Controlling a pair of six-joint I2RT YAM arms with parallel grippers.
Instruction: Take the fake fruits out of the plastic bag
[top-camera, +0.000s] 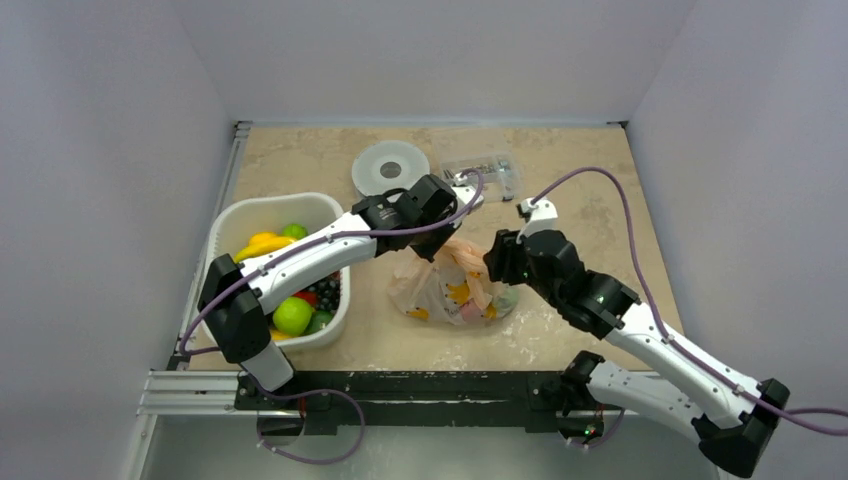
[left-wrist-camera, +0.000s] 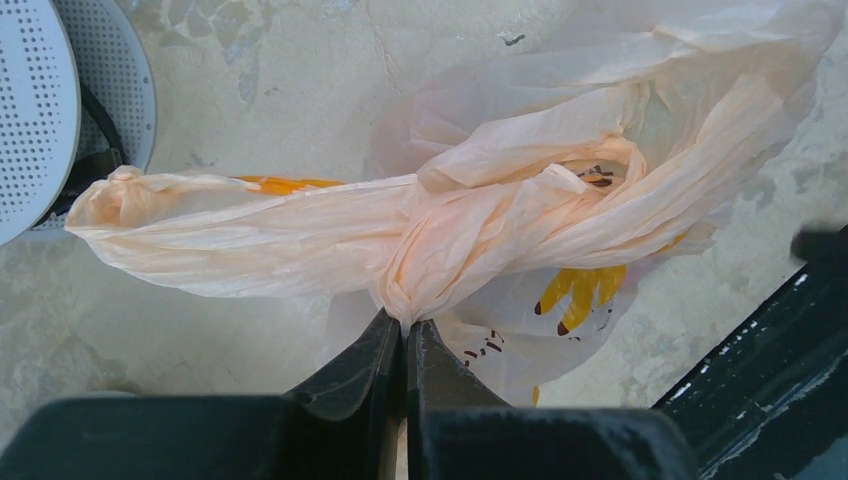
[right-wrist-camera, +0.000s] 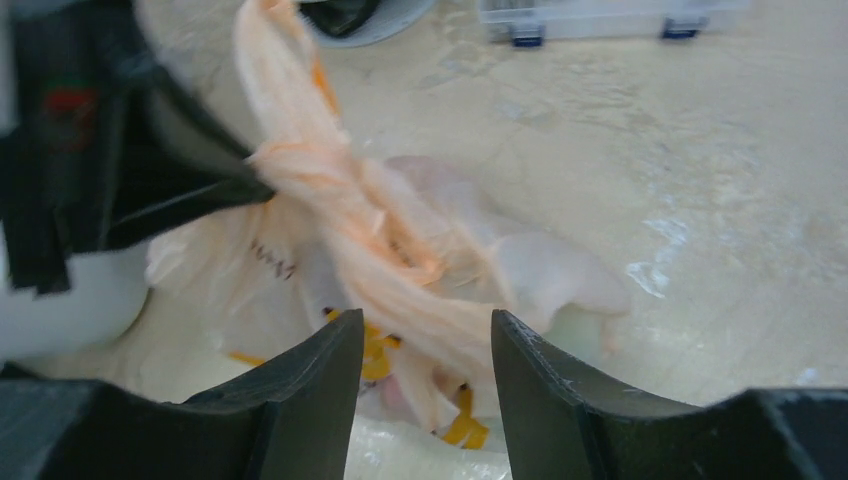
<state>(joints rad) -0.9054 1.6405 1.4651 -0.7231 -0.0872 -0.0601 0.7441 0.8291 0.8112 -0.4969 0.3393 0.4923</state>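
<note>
The pale-peach plastic bag lies on the table between the two arms, its handles twisted and knotted. My left gripper is shut on the bag just under the knot. My right gripper stands open, and a twisted strand of the bag runs beyond its fingertips. Seen from above, the left gripper is at the bag's top and the right gripper at its right side. Several fake fruits lie in a white basket. I cannot make out any fruit inside the bag.
The white basket sits at the left under the left arm. A round perforated disc and a clear box of small parts stand behind the bag. Walls close in the table on three sides.
</note>
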